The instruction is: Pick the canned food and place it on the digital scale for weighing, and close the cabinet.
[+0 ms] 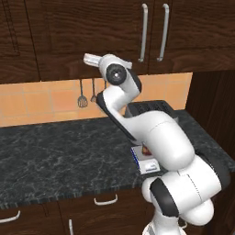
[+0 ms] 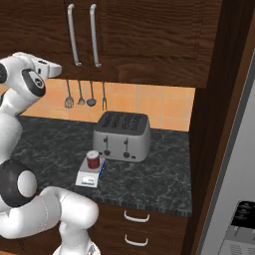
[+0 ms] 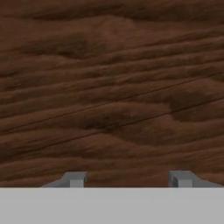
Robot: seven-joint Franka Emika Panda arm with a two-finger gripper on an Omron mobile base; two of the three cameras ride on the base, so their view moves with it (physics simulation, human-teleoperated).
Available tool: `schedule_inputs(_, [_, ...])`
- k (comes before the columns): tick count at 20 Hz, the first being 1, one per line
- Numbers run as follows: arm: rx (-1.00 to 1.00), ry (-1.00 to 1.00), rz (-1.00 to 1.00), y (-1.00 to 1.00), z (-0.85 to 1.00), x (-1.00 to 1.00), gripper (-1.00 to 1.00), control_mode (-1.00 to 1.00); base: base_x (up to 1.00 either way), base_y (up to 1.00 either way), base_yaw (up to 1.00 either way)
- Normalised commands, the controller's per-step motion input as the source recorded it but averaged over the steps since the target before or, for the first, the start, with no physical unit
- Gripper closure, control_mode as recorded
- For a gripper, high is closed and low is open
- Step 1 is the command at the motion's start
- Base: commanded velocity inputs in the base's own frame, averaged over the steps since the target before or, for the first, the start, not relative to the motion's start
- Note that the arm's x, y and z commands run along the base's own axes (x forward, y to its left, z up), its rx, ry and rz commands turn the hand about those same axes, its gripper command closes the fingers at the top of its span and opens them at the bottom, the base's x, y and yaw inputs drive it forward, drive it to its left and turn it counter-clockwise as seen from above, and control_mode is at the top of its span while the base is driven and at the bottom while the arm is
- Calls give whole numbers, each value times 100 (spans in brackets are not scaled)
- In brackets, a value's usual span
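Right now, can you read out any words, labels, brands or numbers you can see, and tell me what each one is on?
No text is readable.
Small dark red cylindrical can: its label is too small to read.
Flat square grey-topped scale: white front strip, nothing legible.
Silver four-slot toaster: dark knobs, no readable marking.
Grey panel at lower right: blurred dark display, unreadable.
Dark brown wood-grain cabinet doors: bare grain.

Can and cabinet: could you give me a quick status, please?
End effector open, empty, facing the cabinet wood. Can sits on the scale by the toaster. Cabinet doors look shut. Nothing in the way.
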Motion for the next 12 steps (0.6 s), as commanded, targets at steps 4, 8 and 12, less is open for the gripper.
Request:
schedule_inputs(4, [5, 0, 9, -25, -13, 94, -100, -100, 0, 0, 0])
schedule_inputs(8, [5, 0, 7, -48, -14, 73, -100, -100, 0, 0, 0])
schedule_inputs(12, [7, 0, 7, -59, -14, 86, -100, -100, 0, 0, 0])
